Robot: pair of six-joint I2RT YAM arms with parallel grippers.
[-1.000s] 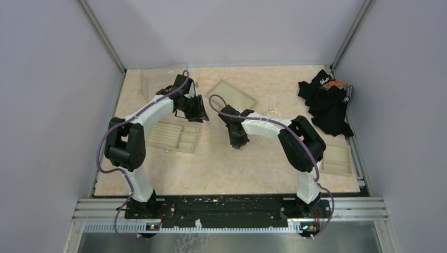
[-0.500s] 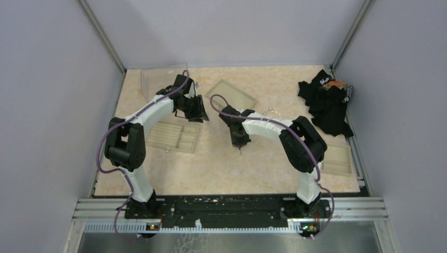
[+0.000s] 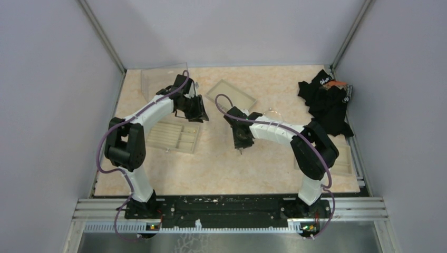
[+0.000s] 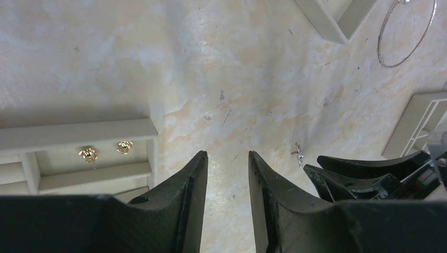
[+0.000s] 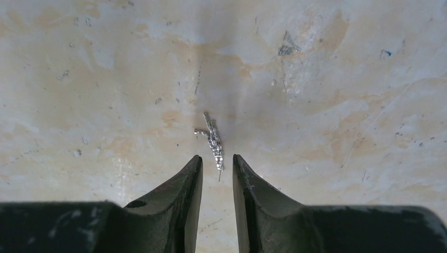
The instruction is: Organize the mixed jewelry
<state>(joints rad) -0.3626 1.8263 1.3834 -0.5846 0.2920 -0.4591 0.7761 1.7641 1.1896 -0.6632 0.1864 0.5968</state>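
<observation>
Both arms bent inward, grippers pointing down mid-scene.
L arm (image 3: 153,110): elbow up at left, forearm reaching far & right; L gripper (image 4: 226,155) w/ jaws parted, clear gap. R arm (image 3: 274,132): elbow at right, forearm stretched left; R gripper (image 5: 216,158) low, jaws a narrow slit apart.

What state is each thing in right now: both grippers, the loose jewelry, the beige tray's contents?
Left gripper: open, empty, over the bare table.
Right gripper: open, tips either side of the studded piece's near end, apparently not gripping it.
Small silvery studded piece: lying loose on the table.
Thin silvery wire loop: lying flat on the table, untouched.
Two gold stud earrings: sitting side by side in one compartment of the beige compartmented plastic tray.
</observation>
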